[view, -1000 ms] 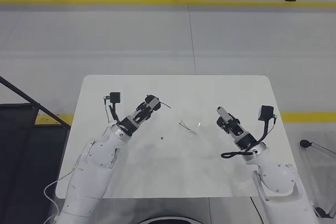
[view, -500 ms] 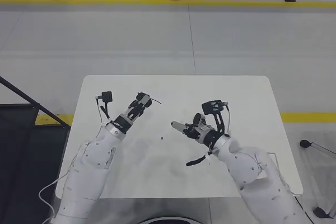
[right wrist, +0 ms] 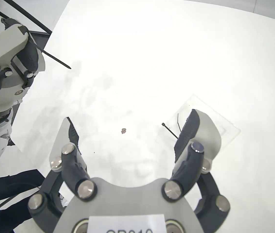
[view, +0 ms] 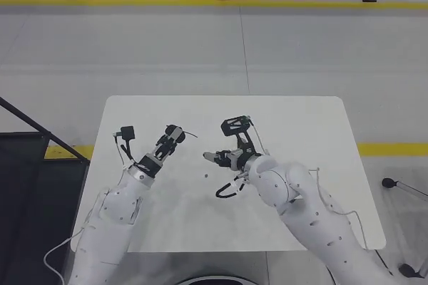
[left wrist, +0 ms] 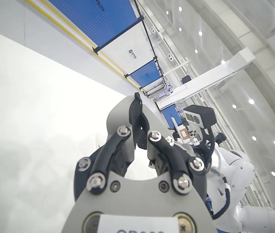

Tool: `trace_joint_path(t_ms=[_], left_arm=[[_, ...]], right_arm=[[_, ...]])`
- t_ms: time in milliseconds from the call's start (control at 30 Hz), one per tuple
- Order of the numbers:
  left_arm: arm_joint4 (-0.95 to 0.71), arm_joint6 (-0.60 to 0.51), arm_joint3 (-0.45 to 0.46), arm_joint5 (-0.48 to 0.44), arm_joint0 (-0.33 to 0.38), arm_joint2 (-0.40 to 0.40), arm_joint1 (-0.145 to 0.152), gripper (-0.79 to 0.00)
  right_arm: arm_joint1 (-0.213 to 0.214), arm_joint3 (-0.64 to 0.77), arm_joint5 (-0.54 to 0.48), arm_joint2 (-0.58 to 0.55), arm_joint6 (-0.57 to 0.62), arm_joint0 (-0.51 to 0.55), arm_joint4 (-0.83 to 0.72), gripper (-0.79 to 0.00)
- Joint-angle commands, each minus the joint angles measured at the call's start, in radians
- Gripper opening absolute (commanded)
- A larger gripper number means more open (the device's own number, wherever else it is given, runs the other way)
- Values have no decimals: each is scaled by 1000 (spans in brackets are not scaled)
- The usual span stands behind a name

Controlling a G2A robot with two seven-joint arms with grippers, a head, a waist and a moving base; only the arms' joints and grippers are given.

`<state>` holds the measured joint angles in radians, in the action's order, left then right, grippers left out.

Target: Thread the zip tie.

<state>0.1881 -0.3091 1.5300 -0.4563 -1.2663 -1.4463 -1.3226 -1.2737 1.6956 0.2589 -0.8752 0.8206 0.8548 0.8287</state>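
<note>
**Left claw.** The left claw (view: 176, 132) is above the left half of the white desk (view: 299, 121). In the left wrist view the left claw (left wrist: 138, 120) has its 2 fingers pressed together with no gap between the pads. In the right wrist view the left claw (right wrist: 31, 54) grips 1 black zip tie (right wrist: 54, 59). The free tail of the tie projects from the fingertips as a thin, straight strip ending in a point. The tail points toward the middle of the desk, clear of the surface, and in the top view the zip tie (view: 191, 133) points toward the right arm.

**Right claw.** The right claw (view: 214, 157) is near the centre of the desk, just beside the left claw and apart from it. In the right wrist view the right claw (right wrist: 130, 130) is spread wide and holds nothing.

**Desk surface.** A loose zip tie (right wrist: 170, 130), thin and black with a small head at 1 end, lies flat on a clear sheet (right wrist: 225, 127). 1 finger of the right claw hides part of this tie. A small brown speck (right wrist: 123, 131) lies on the desk between the 2 fingers of the right claw.
</note>
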Motion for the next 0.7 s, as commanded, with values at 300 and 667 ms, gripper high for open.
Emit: trace_joint_path(t_ms=[300, 667], left_arm=[[0, 0, 0, 0, 0, 0, 0, -785], [0, 0, 0, 0, 0, 0, 0, -785]], right_arm=[[-26, -86, 121, 72, 71, -61, 90, 0], [-86, -236, 211, 177, 258, -208, 151, -203]])
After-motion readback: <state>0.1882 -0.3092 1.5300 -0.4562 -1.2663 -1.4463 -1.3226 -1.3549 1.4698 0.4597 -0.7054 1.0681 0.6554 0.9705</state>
